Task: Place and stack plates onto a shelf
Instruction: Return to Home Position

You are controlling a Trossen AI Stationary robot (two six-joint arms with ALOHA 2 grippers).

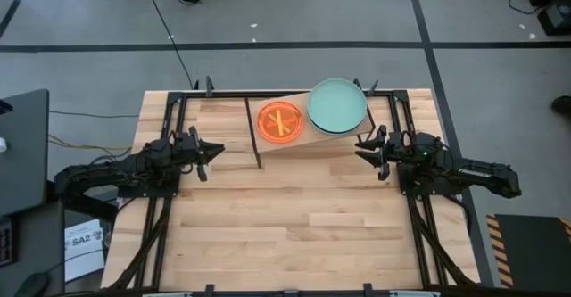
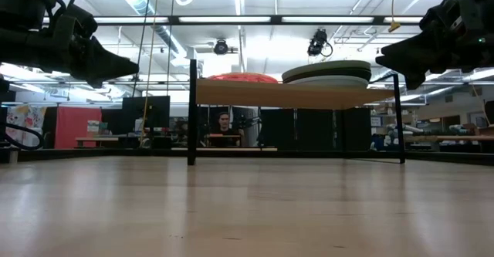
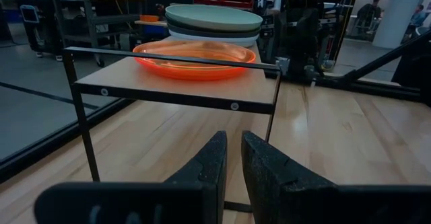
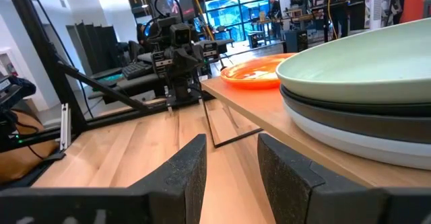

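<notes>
At upper centre of the high view the orange plate [image 1: 280, 122] and mint-green plate [image 1: 337, 106] top two stacks on the shelf [image 1: 312, 141], probably light, stiff, slick plastic best pinched at the rim, flanked by the nearly closed left hand [image 1: 209, 154] and parted right hand [image 1: 366, 149], both empty.

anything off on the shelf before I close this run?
One thing: the large plate stack, mint-green on top, looks to overhang the shelf at its far edge. The orange stack sits fully on the board. Nothing spilled or damaged.
</notes>
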